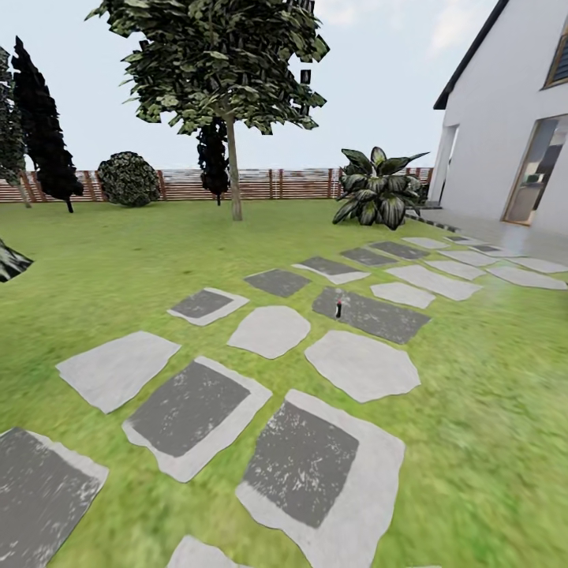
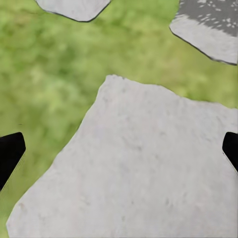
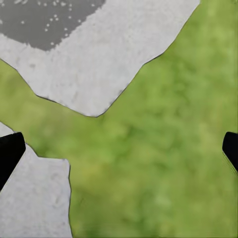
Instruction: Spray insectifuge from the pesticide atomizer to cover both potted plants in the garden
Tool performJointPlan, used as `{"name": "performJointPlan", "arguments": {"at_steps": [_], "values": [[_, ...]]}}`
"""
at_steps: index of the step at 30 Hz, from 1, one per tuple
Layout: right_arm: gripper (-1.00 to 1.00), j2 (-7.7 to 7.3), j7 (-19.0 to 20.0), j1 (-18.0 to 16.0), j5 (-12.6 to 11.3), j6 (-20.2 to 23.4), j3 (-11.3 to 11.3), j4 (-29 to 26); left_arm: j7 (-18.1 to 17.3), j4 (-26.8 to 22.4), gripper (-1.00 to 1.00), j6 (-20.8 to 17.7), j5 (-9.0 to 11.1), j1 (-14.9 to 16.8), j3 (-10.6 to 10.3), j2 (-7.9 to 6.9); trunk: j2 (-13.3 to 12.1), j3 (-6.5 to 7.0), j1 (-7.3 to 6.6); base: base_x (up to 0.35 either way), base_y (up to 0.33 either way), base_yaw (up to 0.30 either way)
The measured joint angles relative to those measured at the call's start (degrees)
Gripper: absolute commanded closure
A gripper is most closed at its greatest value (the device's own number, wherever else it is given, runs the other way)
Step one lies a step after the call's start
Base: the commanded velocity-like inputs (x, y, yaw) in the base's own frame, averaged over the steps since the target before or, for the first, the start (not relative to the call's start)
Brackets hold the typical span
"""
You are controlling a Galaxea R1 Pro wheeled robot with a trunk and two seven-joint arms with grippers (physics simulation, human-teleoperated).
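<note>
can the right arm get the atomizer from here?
Probably not yet. The atomizer stands upright on a dark stepping stone several stones ahead in the head view. The right gripper hangs open over grass and stone edges. Nothing blocks the path; the base likely must drive closer.

Stepping stones (image 1: 362,364): matt, rough grey stone, several with darker speckled centres. Lawn (image 1: 489,379): matt, mottled green grass. Fence (image 1: 268,183): horizontal wooden slats, reddish-brown, unpolished. House wall (image 1: 493,118): smooth, matt white. Left end effector fingertips (image 2: 10,153): plain black, without sheen.
</note>
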State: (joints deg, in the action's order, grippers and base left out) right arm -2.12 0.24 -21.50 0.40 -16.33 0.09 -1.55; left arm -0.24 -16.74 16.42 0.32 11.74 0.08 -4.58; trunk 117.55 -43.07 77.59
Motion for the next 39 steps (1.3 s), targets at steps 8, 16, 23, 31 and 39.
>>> {"name": "performJointPlan", "arguments": {"at_steps": [8,16,23,31,39], "values": [[-1.00,-0.01,0.00,0.00,0.00,0.00,0.00,0.00,0.00,-0.01,-1.00,0.00,0.00,0.01,0.00,-0.01,0.00,0.00,0.00,0.336,0.000,0.000],[-1.00,-0.01,0.00,0.00,0.00,0.00,0.00,0.00,0.00,0.02,-1.00,0.00,0.00,0.00,0.00,-0.01,0.00,0.00,0.00,0.336,0.000,0.000],[-1.00,0.01,0.01,0.00,0.00,0.00,0.00,0.00,0.04,0.02,-1.00,0.00,0.00,0.00,0.00,-0.07,0.00,0.00,0.00,0.336,0.000,0.000],[-1.00,-0.02,0.00,0.00,-0.10,-1.32,0.08,-0.75,0.02,-0.01,-1.00,0.00,-0.01,0.00,0.00,-0.08,0.00,0.00,0.00,0.336,0.000,0.000],[-1.00,-0.05,0.31,0.00,-0.04,-3.29,0.16,-4.54,0.00,-0.01,-1.00,0.00,0.00,0.00,0.00,-0.08,0.00,0.00,0.00,0.336,0.000,0.000]]}}
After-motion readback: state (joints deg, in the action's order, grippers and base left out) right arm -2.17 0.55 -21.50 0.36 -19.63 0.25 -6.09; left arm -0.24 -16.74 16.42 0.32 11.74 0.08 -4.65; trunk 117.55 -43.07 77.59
